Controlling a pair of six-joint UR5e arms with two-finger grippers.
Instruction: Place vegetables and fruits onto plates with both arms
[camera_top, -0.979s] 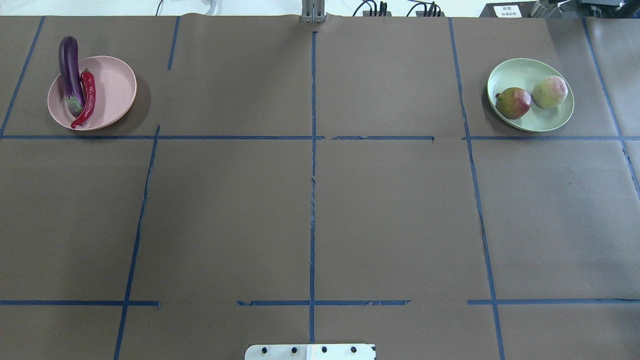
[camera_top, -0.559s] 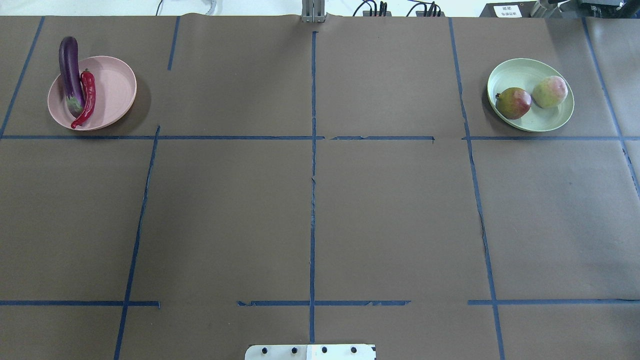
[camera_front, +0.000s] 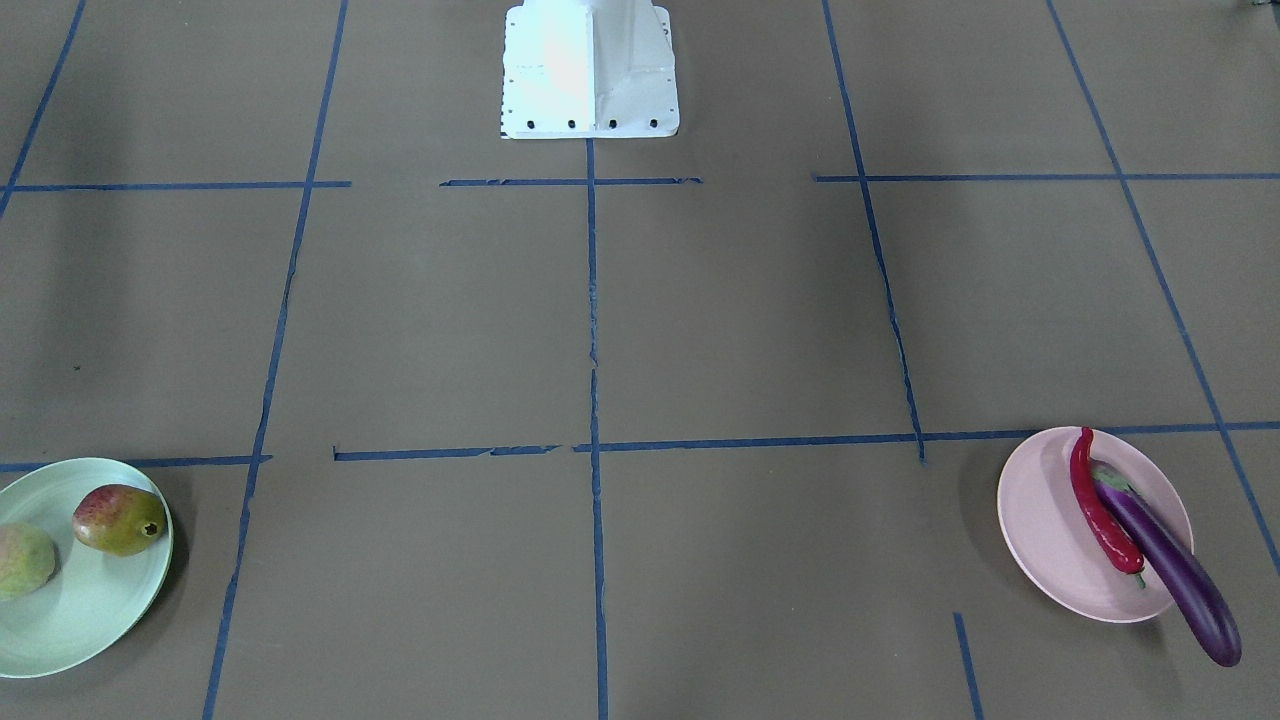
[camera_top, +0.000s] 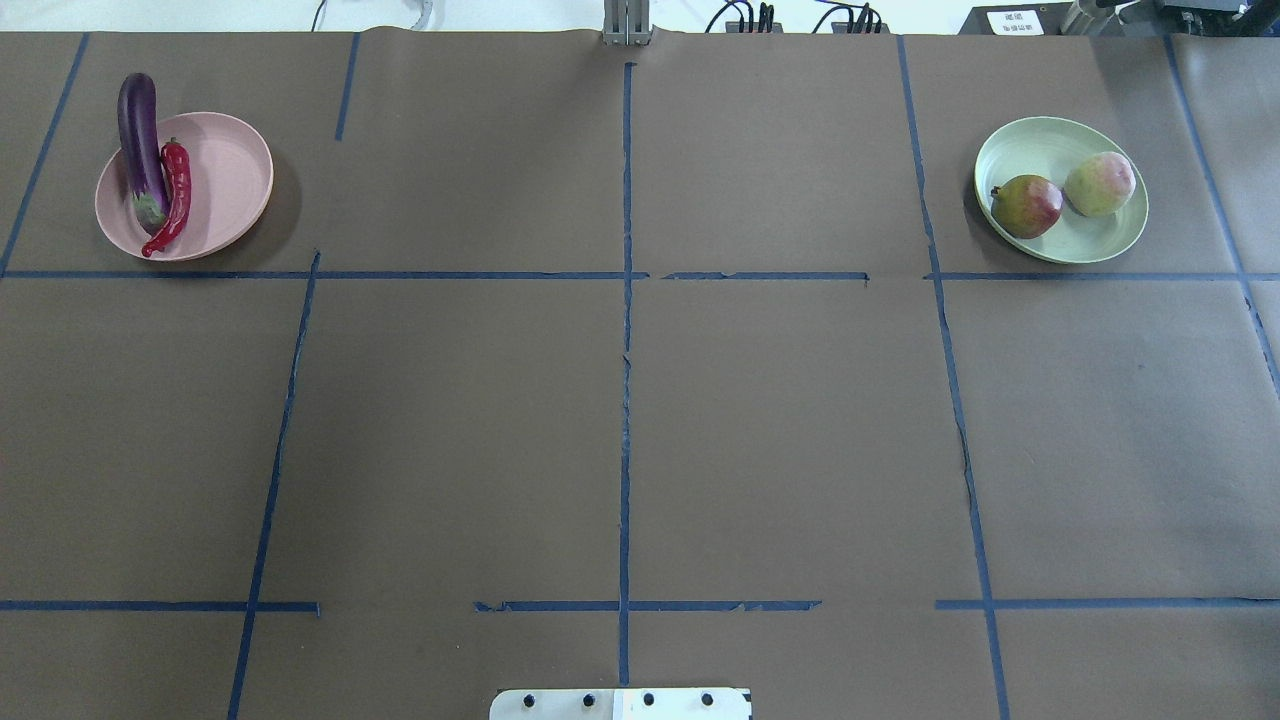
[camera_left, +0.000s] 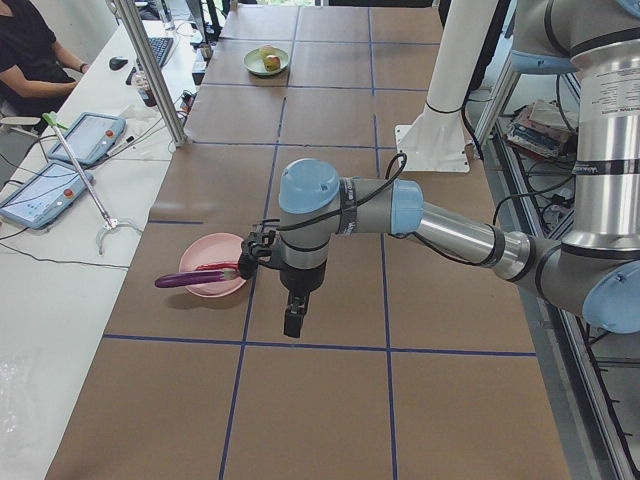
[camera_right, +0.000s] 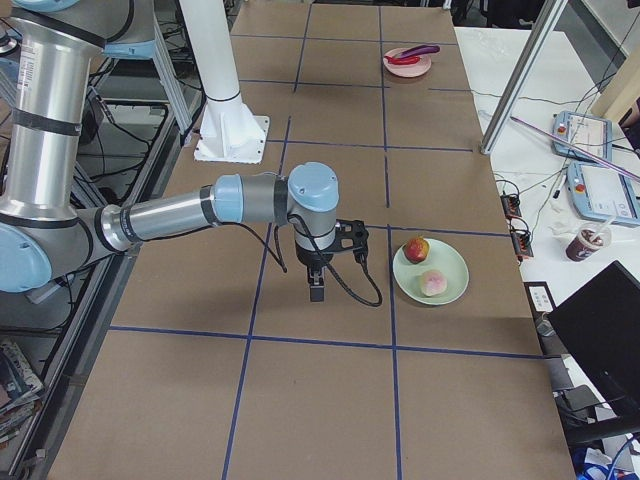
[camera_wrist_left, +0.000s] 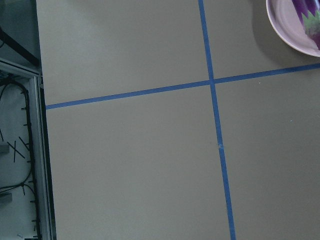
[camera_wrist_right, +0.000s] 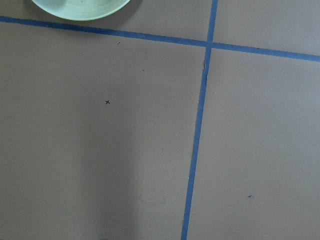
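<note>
The purple eggplant (camera_top: 140, 145) and the red chili pepper (camera_top: 176, 195) lie on the pale pink plate (camera_top: 225, 185) at the far left; the eggplant's end overhangs the rim. The red and yellow-green fruit (camera_top: 1027, 205) and the pale green fruit (camera_top: 1099, 183) sit on the pale green plate (camera_top: 1045, 148) at the far right. My left gripper (camera_left: 292, 323) hangs above the table near the pink plate (camera_left: 205, 287). My right gripper (camera_right: 316, 292) hangs above the table beside the green plate (camera_right: 452, 275). Both show only in the side views, so I cannot tell whether they are open or shut.
The white base block (camera_front: 588, 70) stands at the robot's edge of the brown, blue-taped table. A side bench with tablets (camera_left: 85, 135), cables and a metal post (camera_left: 150, 70) runs along the far side, where an operator (camera_left: 30, 50) sits.
</note>
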